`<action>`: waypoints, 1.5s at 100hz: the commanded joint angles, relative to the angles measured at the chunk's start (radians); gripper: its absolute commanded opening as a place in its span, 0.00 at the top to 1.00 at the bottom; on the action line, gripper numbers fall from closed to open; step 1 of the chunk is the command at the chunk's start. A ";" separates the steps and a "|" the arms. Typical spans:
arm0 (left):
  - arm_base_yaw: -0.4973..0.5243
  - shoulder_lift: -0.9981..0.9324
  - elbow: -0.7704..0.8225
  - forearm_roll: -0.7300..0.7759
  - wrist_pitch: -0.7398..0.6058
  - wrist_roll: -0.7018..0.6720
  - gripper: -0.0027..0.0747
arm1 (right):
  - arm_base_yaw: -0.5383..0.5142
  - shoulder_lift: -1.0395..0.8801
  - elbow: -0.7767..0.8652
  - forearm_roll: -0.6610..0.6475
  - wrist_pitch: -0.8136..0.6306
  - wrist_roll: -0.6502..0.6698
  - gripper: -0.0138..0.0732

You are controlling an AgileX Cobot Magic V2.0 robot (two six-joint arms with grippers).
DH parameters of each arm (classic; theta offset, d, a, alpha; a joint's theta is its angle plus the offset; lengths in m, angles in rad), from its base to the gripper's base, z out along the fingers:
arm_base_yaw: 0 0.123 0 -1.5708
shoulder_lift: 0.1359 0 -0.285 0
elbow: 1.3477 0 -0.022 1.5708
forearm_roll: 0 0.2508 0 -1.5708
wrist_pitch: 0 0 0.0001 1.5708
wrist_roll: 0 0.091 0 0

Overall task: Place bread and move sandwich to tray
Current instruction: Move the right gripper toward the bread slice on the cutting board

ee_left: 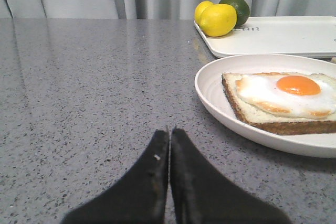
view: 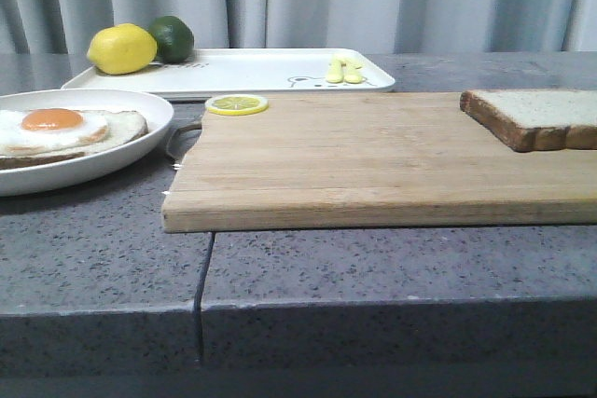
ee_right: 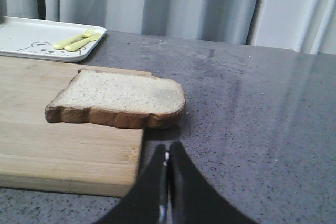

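Both tools are clenched on nothing — left tool (ee_left: 169, 135) near the plate (ee_left: 210, 98), right tool (ee_right: 168, 153) just short of the bread (ee_right: 118, 98). The bread lies on the board's (view: 373, 160) right end, overhanging its edge; a shallow approach could push it off. The tray (view: 270, 70) sits at the back, left of centre.

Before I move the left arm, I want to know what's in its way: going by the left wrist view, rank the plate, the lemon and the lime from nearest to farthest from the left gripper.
From the left gripper:
1. Plate, just ahead, holding the egg-topped bread.
2. Lemon, beyond the plate, on the tray's near corner.
3. Lime, behind the lemon, partly hidden by it.
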 commanded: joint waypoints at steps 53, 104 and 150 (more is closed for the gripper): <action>-0.001 -0.032 0.015 -0.011 -0.083 -0.006 0.99 | -0.001 -0.020 0.000 -0.009 -0.079 0.000 0.98; -0.001 -0.032 -0.059 -0.090 -0.126 -0.006 0.99 | -0.001 -0.019 -0.025 0.021 -0.168 0.042 0.98; -0.001 0.182 -0.440 -0.196 0.302 -0.006 0.99 | -0.001 0.150 -0.400 0.074 0.206 0.042 0.98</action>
